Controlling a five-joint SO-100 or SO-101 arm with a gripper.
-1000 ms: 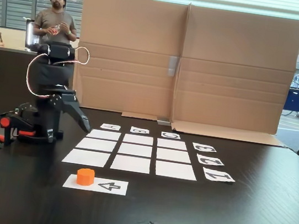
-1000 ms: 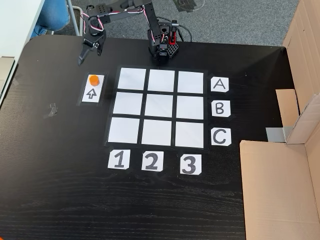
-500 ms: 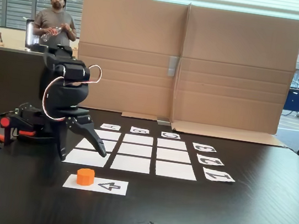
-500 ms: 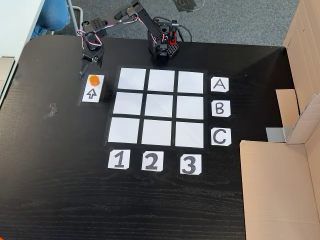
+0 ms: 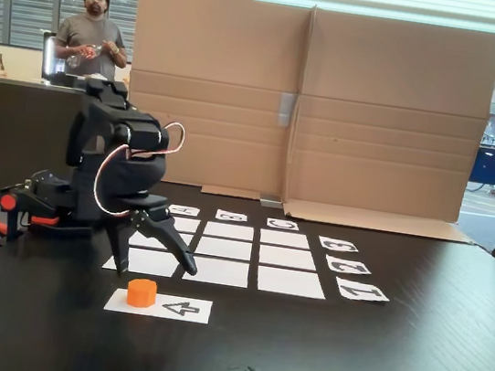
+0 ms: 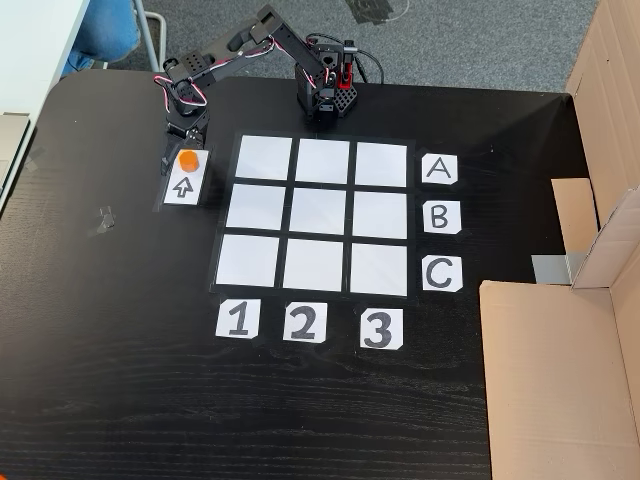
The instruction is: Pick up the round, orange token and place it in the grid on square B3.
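1. Over the last second the hand [image 5: 154,269] had moved a little way across and come down toward the token [image 5: 142,292]; in the low fixed view its two fingers were spread wide, one tip to each side above the token and not yet touching it.
2. The token sat on the arrow card [image 6: 183,180], at the end away from the arrow, left of the grid [image 6: 312,215] in the view from above, on the dark surface [image 6: 120,380].
3. Seen from above, the hand [image 6: 184,147] hung right at the token's [image 6: 187,160] far edge, so the reach looked nearly done; lowering and closing seemed next.
4. Square B3 [image 6: 380,214], in the row beside card B and the column above card 3, lay blank, well apart from the token.
5. A person [image 5: 91,30] stood behind the surface.
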